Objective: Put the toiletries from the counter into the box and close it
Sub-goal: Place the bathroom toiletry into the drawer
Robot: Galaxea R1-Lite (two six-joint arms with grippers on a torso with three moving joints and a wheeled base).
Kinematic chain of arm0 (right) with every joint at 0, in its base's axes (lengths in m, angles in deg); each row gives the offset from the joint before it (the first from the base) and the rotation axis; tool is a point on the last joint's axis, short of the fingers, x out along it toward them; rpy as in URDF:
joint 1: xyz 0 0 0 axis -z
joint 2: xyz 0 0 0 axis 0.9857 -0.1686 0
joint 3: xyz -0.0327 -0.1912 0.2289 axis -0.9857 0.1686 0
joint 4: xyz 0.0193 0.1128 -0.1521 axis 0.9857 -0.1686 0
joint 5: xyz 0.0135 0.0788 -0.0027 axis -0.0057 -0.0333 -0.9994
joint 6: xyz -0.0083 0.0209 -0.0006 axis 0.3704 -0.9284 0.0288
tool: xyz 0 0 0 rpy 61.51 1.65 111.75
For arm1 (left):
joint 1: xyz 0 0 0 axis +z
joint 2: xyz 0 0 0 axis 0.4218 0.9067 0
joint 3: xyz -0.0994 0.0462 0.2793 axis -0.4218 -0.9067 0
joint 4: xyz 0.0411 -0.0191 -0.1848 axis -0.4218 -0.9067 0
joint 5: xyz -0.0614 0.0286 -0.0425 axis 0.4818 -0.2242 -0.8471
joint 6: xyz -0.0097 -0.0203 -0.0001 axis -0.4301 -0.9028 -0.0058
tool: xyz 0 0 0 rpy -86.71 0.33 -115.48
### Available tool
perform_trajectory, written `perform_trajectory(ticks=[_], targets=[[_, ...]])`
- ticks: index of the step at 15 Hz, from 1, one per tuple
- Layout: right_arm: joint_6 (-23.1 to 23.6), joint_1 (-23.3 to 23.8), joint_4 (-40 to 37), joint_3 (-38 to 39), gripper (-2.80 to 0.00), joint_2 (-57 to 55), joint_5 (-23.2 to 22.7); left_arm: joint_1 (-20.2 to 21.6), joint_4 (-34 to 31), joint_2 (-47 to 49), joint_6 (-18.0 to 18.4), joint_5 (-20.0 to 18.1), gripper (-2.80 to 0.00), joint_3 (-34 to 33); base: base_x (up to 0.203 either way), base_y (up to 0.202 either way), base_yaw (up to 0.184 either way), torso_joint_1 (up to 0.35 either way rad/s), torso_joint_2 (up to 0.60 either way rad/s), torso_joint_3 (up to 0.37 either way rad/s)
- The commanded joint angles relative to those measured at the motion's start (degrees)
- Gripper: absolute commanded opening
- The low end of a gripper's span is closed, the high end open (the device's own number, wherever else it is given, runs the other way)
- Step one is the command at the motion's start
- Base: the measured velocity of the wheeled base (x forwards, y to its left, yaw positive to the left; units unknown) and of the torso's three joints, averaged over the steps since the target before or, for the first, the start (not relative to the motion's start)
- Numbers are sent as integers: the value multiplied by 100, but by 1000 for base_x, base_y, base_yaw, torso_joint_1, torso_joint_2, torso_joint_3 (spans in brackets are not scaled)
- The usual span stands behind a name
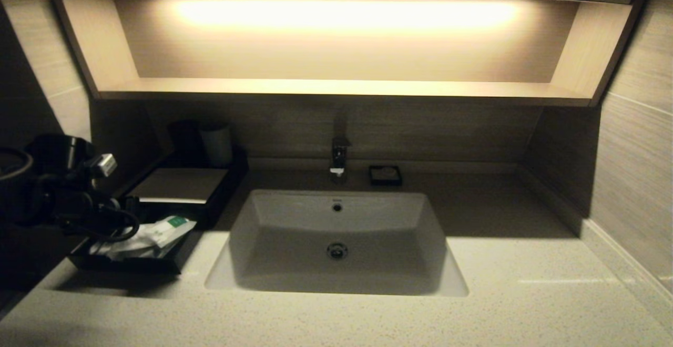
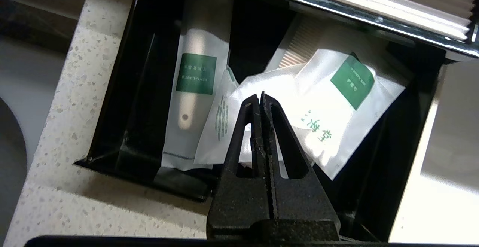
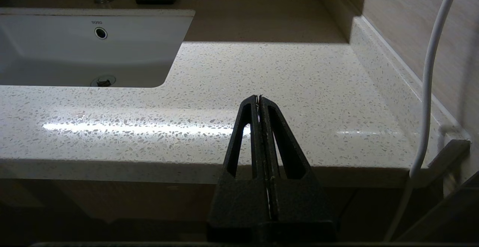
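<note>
The box (image 1: 179,186) stands on the worktop (image 1: 336,315) at about 9 o'clock from the sink basin (image 1: 336,242), just beside its left rim. Its pale glossy top panel lies level, and the shallow black drawer tray (image 1: 173,255) stands pulled out toward the front edge of the worktop.

All visible toiletries (image 1: 152,236) lie inside the drawer tray. In the left wrist view, a long thin packet (image 2: 194,90) with a green square label lies lengthwise along the tray. A broader packet (image 2: 336,104) with its own green label rests tilted beside it, overlapping a smaller packet (image 2: 220,123) between the two.

The left hand (image 2: 261,94) hangs above the open tray, fingers pressed together and holding nothing; its tips sit over the packets, and contact cannot be told.

The right hand (image 3: 258,97) is parked low in front of the worktop's front edge, at about 4 o'clock from the basin, fingers pressed together and empty.

Two cups (image 1: 202,142) stand at 12 o'clock from the box. A faucet (image 1: 339,155) and a small black soap dish (image 1: 385,174) stand behind the basin.
</note>
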Motion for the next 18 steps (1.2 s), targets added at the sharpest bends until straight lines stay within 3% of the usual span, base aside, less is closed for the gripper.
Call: perform_trajectory(ticks=[1, 6, 10, 18], targets=[[4, -1, 1, 9, -280, 9, -1, 3, 7, 166, -3, -4, -280, 106, 0, 0, 0, 0, 0, 0], [4, -1, 1, 9, -280, 9, -1, 24, 30, 434, 3, 15, -280, 144, 0, 0, 0, 0, 0, 0], [4, -1, 1, 9, -280, 9, -1, 38, 314, 704, 3, 338, -280, 77, 0, 0, 0, 0, 0, 0], [4, -1, 1, 9, -280, 9, -1, 38, 305, 611, 1, 339, -280, 0, 0, 0, 0, 0, 0, 0]])
